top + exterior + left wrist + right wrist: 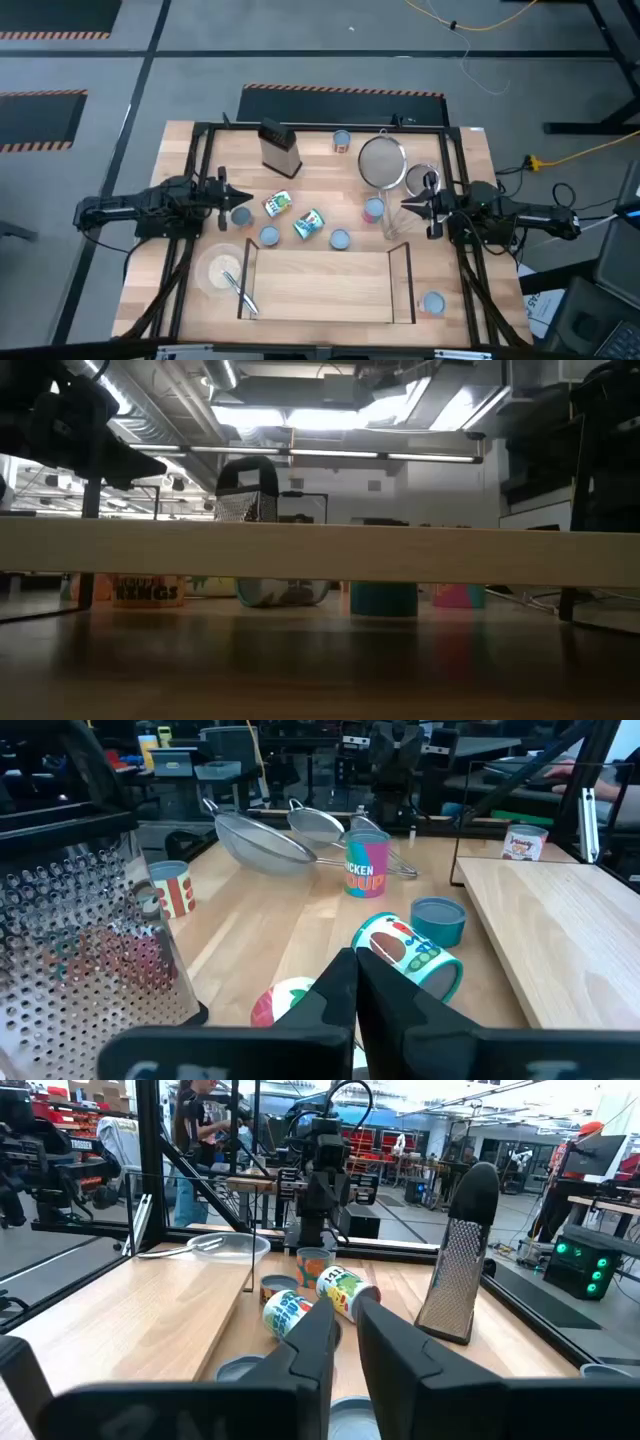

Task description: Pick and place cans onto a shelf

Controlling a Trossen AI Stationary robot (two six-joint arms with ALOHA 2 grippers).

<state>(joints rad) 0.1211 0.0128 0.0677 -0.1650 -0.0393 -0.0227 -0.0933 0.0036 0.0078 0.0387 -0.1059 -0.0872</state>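
Several cans stand or lie on the table behind the shelf (320,283), a low wood board with black end frames. Two green-labelled cans (277,203) (308,223) lie on their sides. Upright ones include a pink can (373,208) and blue-topped cans (268,236) (339,239). One more can (432,303) stands to the right of the shelf. My left gripper (225,192) hovers shut at the table's left, near an upright can. At the right, beside the pink can, my right gripper (345,1335) shows a narrow gap with nothing in it.
A metal grater (278,147) stands at the far left. Two wire strainers (382,160) lie at the far right, and another can (342,140) stands near the far edge. A pale bowl with a utensil (222,268) sits left of the shelf. People show beyond the table.
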